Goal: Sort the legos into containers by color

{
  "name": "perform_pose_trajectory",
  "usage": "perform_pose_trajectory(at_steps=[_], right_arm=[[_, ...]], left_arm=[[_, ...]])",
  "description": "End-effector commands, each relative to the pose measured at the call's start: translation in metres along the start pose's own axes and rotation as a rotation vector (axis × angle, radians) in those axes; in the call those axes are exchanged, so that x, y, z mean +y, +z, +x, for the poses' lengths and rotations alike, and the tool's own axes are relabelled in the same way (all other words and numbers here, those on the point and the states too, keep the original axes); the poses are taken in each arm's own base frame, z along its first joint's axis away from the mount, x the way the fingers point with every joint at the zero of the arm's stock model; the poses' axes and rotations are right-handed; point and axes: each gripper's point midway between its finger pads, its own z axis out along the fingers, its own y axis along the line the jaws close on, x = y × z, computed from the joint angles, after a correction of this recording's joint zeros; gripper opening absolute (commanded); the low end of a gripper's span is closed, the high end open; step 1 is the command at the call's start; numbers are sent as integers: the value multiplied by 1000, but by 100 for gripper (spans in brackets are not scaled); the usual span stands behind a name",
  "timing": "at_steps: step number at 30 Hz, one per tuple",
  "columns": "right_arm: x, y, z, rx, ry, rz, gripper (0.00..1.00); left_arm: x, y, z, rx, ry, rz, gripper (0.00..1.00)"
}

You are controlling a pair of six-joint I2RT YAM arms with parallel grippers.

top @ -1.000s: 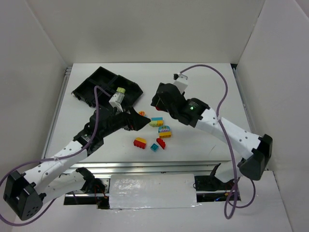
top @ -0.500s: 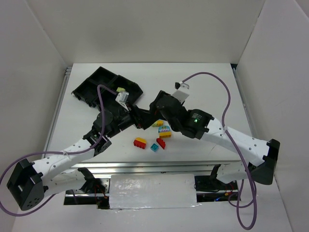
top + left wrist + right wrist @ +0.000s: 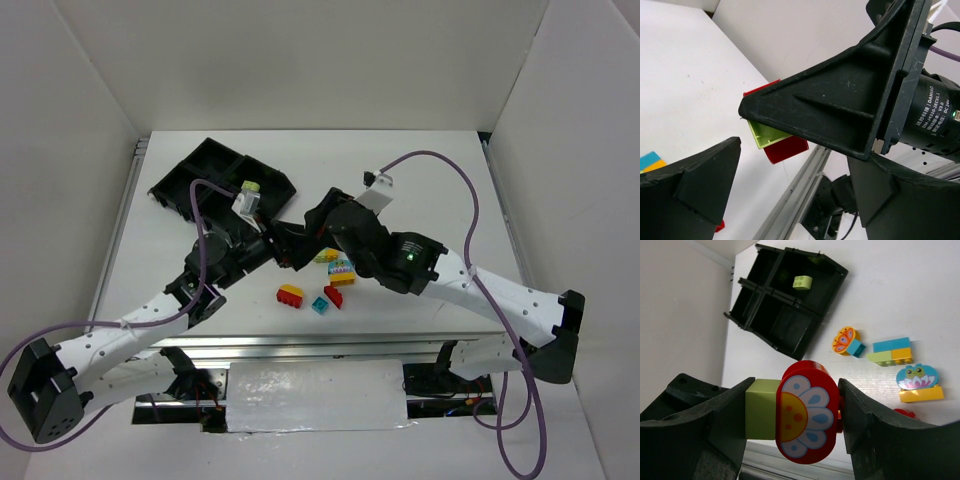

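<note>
My right gripper (image 3: pixel 796 416) is shut on a red flower brick (image 3: pixel 807 412) joined to a pale green brick (image 3: pixel 761 409), held above the table. My left gripper (image 3: pixel 795 167) is open. One finger of the right gripper (image 3: pixel 840 100) crosses its view, with the green and red brick (image 3: pixel 776 141) behind it. In the top view the two grippers meet, left (image 3: pixel 288 247) and right (image 3: pixel 312 238), just right of the black tray (image 3: pixel 205 172). One pale green brick (image 3: pixel 802 282) lies in a tray compartment (image 3: pixel 771 322).
Loose bricks lie on the table: an orange butterfly piece with a teal brick (image 3: pixel 847 341), a teal, green and orange stack (image 3: pixel 890 351), a frog brick on yellow (image 3: pixel 917 382), and a yellow and red brick (image 3: pixel 291 295), a teal brick (image 3: pixel 319 305) and a red brick (image 3: pixel 333 296).
My right arm has swung left and higher toward the left gripper. My left gripper has risen slightly, so the two now meet beside the tray.
</note>
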Motion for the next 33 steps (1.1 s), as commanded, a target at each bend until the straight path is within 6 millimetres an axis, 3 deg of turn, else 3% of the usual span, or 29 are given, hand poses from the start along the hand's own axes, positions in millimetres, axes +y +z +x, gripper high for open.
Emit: perform_pose_trajectory(at_steps=[1, 5, 13, 18, 28, 33], right_arm=[[37, -28, -11, 19, 86, -160, 0], [26, -24, -14, -6, 69, -104, 0], [28, -29, -13, 1, 88, -143, 0], [22, -30, -23, -32, 74, -114, 0], [-6, -6, -40, -89, 8, 45, 0], [1, -8, -42, -83, 38, -7, 0]], left_arm=[[16, 0, -24, -100, 64, -85, 99], [19, -2, -21, -88, 73, -95, 99], [24, -5, -17, -85, 67, -115, 97], [27, -8, -13, -68, 75, -127, 100], [32, -27, 8, -5, 106, -116, 99], [36, -32, 5, -27, 109, -144, 100]])
